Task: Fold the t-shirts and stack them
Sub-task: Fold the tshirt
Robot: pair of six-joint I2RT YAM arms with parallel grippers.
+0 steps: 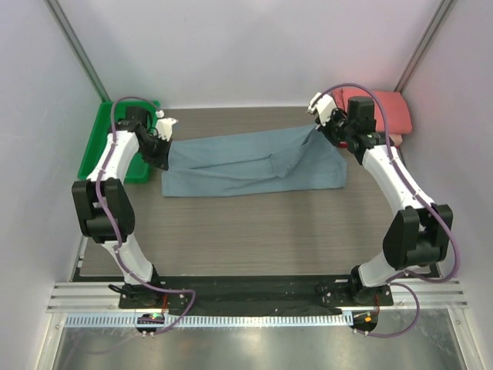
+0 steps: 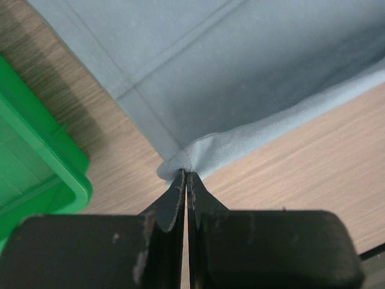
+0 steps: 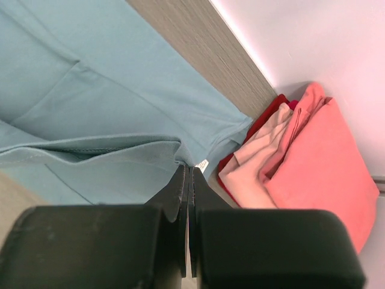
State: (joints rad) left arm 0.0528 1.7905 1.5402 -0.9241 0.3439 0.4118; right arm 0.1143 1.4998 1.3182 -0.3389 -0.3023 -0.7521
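blue-grey t-shirt (image 1: 246,163) pinched by left hand (image 2: 185,176) and right hand (image 3: 188,170); green tray (image 2: 36,138) near left, coral shirts (image 3: 319,162) near right.

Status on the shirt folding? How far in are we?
Done: coral and pink shirts sit folded in a pile at the far right corner. In hand: the blue-grey shirt lies as a long strip, left gripper and right gripper each shut on one end. Left: finish folding it and stack it on the pile.
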